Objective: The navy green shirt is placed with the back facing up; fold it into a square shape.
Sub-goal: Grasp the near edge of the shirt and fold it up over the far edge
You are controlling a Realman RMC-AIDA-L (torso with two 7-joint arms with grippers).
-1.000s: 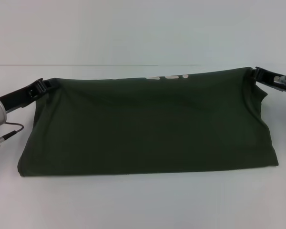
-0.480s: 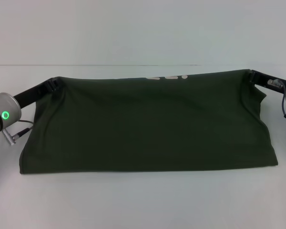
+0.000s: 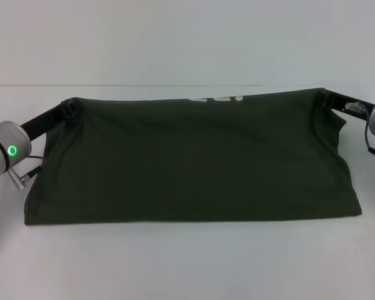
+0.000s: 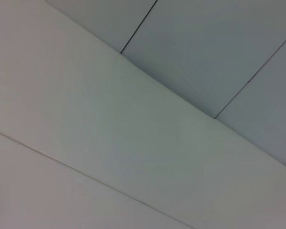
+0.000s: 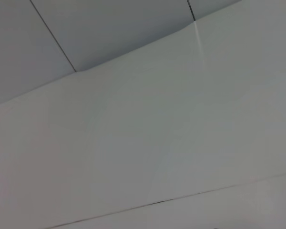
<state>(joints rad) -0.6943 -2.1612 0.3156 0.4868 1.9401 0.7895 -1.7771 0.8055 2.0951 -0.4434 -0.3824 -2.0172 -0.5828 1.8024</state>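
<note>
Head view: the navy green shirt (image 3: 194, 159) lies spread wide across the middle of the white surface (image 3: 187, 269), folded into a broad band whose lower fold runs parallel to the surface's near edge. Its upper edge is held up at both top corners. Pale marks show along that upper edge right of centre, partly hidden by the fabric; they cannot be read as writing. The left gripper (image 3: 69, 109) has its black fingers clamped on the shirt's top left corner, its arm reaching in from the surface's left edge, with a silver wrist showing a green ring light. The right gripper (image 3: 328, 99) has its fingers clamped on the top right corner, its arm coming in from the right edge, wrist partly out of frame. Compared with half a second ago, the shirt's lower fold has slid slightly away from the near edge, the upper edge sits marginally farther from the robot, and both wrists have shifted inward a little. The pale marks are now more covered.

Left wrist view: only pale wall panels with thin dark seams; neither shirt nor fingers appear.

Right wrist view: again pale panels and seams, with no shirt or fingers in sight.
</note>
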